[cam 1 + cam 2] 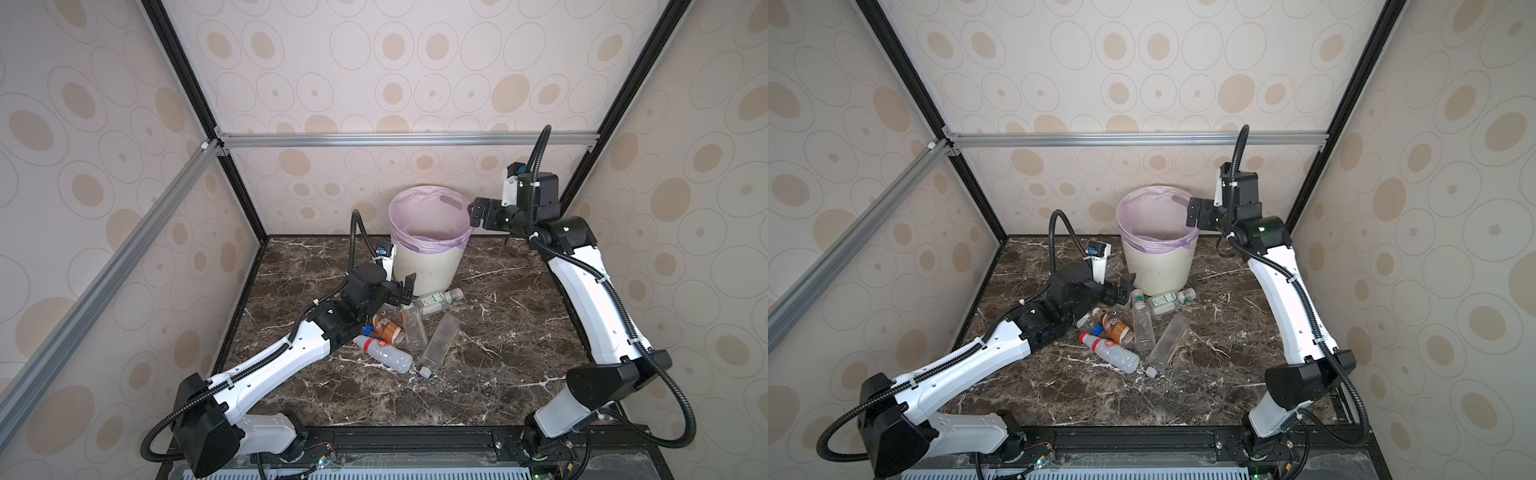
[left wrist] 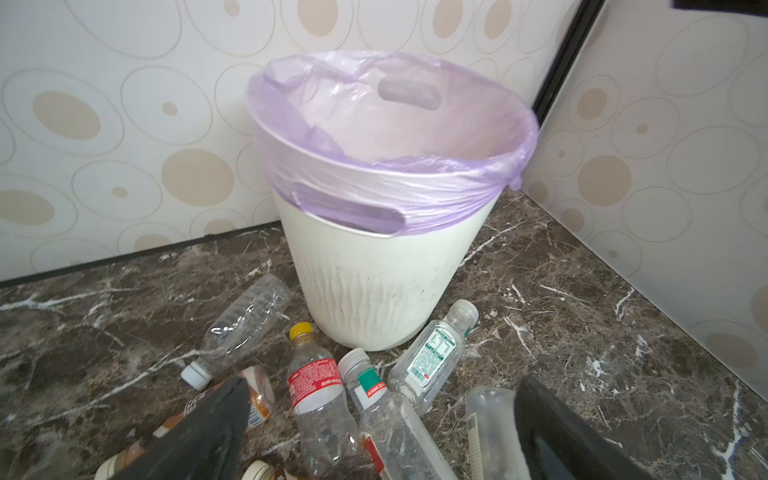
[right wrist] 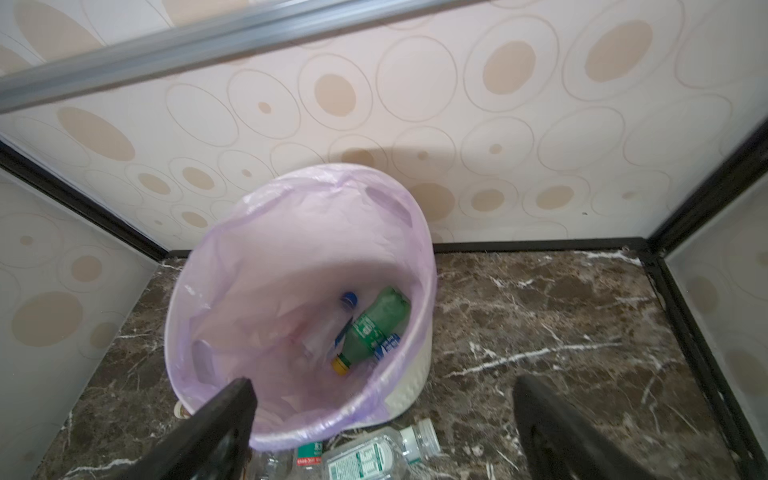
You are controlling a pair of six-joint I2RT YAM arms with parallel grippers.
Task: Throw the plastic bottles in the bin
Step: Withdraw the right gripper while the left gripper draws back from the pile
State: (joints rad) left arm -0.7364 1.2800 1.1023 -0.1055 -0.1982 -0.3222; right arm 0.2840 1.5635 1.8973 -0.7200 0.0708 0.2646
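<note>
The bin [image 1: 428, 266] stands at the back of the table, its lilac liner over the rim. The right wrist view looks into the bin [image 3: 409, 395]: a green bottle [image 3: 374, 328] and a blue-capped clear bottle [image 3: 348, 300] lie inside. Several plastic bottles lie in front of the bin in both top views, among them a green-labelled one [image 1: 436, 300], a brown-orange one [image 1: 386, 326] and a red-white labelled one [image 1: 382, 351]. My left gripper [image 1: 404, 289] hangs open well above this pile, nothing between its fingers [image 2: 224, 415]. My right gripper [image 1: 477, 214] is raised beside the bin's right rim, open and empty.
A tall clear square bottle [image 1: 440, 343] lies nearest the table's middle. A clear bottle [image 2: 245, 324] lies left of the bin by the back wall. Patterned walls and black frame posts close three sides; an aluminium bar [image 1: 407, 139] crosses the back wall above the bin.
</note>
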